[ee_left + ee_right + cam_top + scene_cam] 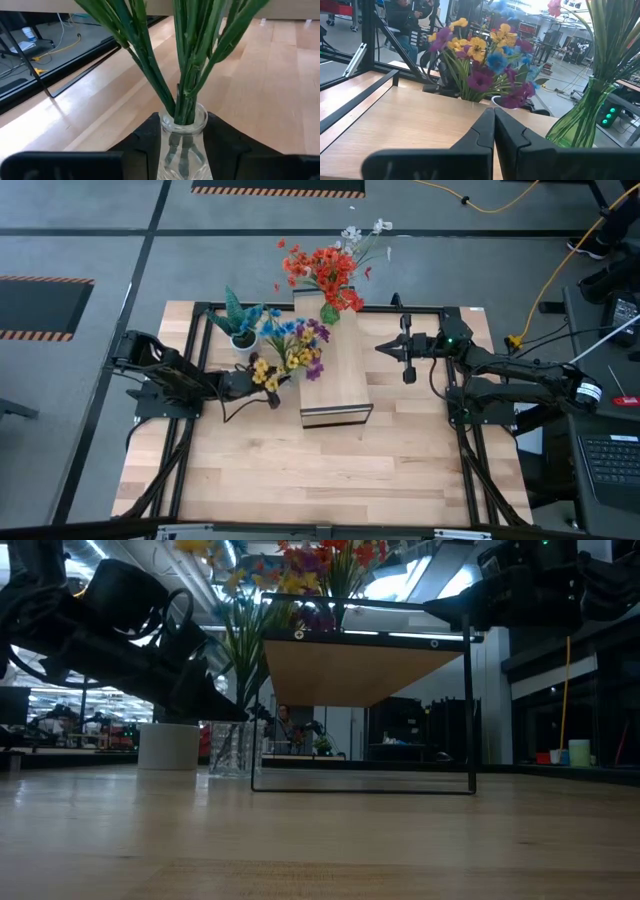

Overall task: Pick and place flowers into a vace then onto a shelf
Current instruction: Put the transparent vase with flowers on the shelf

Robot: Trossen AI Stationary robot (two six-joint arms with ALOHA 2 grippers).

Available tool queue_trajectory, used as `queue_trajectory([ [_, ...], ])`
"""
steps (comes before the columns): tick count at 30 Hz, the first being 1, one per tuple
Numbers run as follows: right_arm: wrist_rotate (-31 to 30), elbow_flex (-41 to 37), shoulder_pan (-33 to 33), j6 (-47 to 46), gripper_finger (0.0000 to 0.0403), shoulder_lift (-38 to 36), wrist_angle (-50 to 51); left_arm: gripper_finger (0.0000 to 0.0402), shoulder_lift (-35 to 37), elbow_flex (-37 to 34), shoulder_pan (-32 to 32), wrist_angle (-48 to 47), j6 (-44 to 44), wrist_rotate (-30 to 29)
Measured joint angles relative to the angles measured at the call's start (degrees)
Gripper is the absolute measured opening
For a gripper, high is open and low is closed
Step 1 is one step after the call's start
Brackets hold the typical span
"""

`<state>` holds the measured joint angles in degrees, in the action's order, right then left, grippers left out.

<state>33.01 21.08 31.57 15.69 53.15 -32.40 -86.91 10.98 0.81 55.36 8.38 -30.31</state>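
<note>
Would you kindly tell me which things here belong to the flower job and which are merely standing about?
Job:
- mixed flowers in clear glass vase, left claw around it
- red flowers in green vase
- shelf

Standing about:
- spiky plant in white pot
- right claw, waiting

You have a table of pale blond wood planks with a black metal frame round it. The shelf is the same pale wood with a dark edge underneath. One bunch of flowers mixes yellow, blue and purple on green stems, standing in a clear glass vase. A second bunch is red-orange with a few white blooms, in a green glass vase. The spiky plant is teal-green in a white pot. Both arms and their fingers are black. The floor is grey with orange-and-black striped strips.
</note>
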Motion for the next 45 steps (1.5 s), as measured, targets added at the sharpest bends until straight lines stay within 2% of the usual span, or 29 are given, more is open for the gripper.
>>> queue_trajectory([
  [5,0.0,0.0,0.0,0.0,0.0012,0.0,0.0,0.0113,0.0,0.0,1.3,-0.3,0.2,-0.1],
  [12,0.0,0.0,0.0,0.0,0.0012,0.0,0.0,0.0112,0.1,0.0,4.9,-2.6,5.6,-1.2],
  [19,0.0,0.0,0.0,-0.2,0.0012,0.0,0.1,0.0104,0.0,-0.2,12.3,-3.4,7.6,-6.6],
  [26,0.0,0.0,0.0,-0.2,0.0012,0.0,0.5,0.0104,0.0,-0.2,18.2,-3.9,10.9,-9.2],
  [28,0.0,0.0,0.0,-0.2,0.0012,0.0,0.5,0.012,0.0,-0.2,19.6,-3.8,11.3,-10.9],
  [33,0.0,0.0,0.0,-0.2,0.0012,0.0,0.5,0.0195,-0.2,-0.4,21.4,-2.8,12.3,-18.6],
  [36,0.0,0.0,0.0,-0.2,0.0012,0.0,0.5,0.0224,-0.3,-0.4,21.4,-2.2,12.0,-19.1],
  [45,0.0,0.0,0.0,-0.2,0.0012,0.0,0.5,0.0238,-0.2,-0.4,20.4,-1.5,10.9,-19.3],
])
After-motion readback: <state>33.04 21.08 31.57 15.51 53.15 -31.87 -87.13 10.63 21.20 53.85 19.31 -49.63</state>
